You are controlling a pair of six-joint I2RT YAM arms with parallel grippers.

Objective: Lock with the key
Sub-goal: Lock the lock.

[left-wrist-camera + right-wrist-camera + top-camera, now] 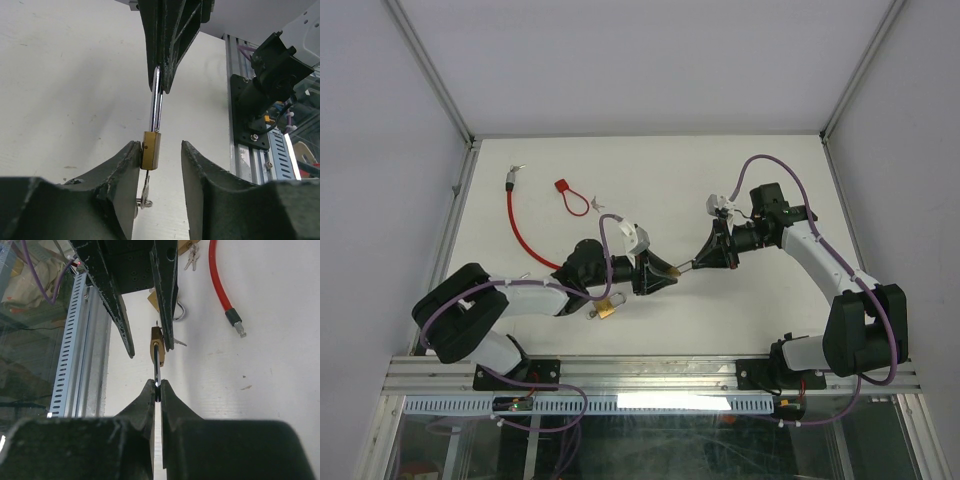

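While aloft, shackle [157, 106] tight in R hand [158, 388], brass padlock [150, 150] betw. fingers [119, 167] of spread L hand [160, 146].

Bright, even, diffuse light fills the overhead view. The white tabletop [650, 180] is almost washed out and carries only faint, soft shadows. In the wrist views the left pincer [159, 147] and right pincer [158, 390] loom dark, underlit and blurred at the bottom edge. The steel shackle [156, 100] shows a crisp highlight.
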